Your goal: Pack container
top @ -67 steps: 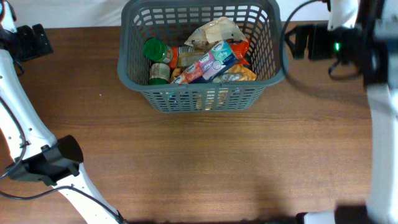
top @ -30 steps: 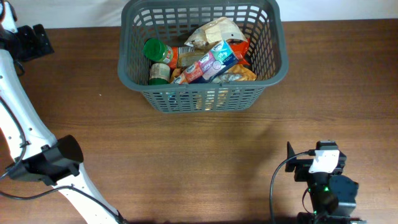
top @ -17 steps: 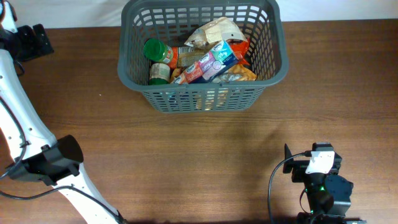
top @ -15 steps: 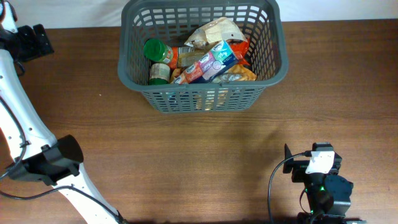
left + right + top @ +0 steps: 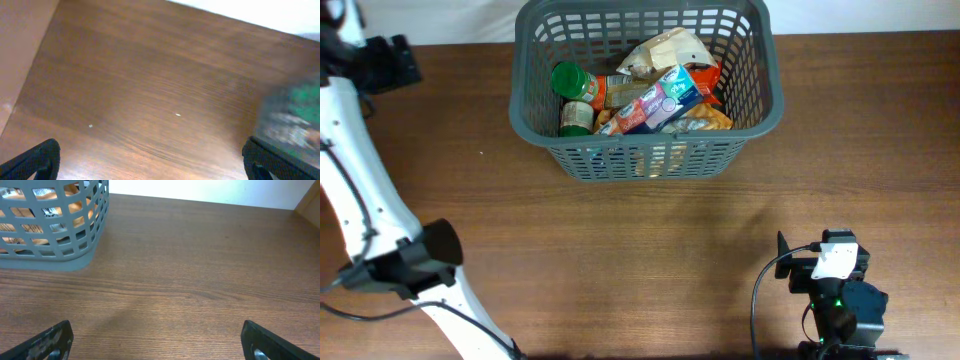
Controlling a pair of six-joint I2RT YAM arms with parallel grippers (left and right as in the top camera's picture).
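The dark grey slatted basket [image 5: 645,150] stands at the back middle of the wooden table. It holds a green-lidded jar [image 5: 570,80], a colourful box [image 5: 660,100], a pale bag [image 5: 665,50] and orange packets. My left gripper [image 5: 392,62] is at the far left back, open and empty; in the left wrist view [image 5: 150,167] its fingertips [image 5: 35,160] stand wide apart over bare wood, with the basket a blur [image 5: 292,120] at the right. My right gripper [image 5: 788,262] is at the front right, open and empty [image 5: 157,342]; the basket [image 5: 50,235] shows at top left.
A white wall runs behind the table's far edge [image 5: 200,190]. The left arm's white links [image 5: 360,180] run along the table's left side. The right arm's base [image 5: 840,310] sits at the front right edge.
My right arm came from the back right, beside the basket, down to the front right and has stopped there. My left gripper has just shifted a little to the right.
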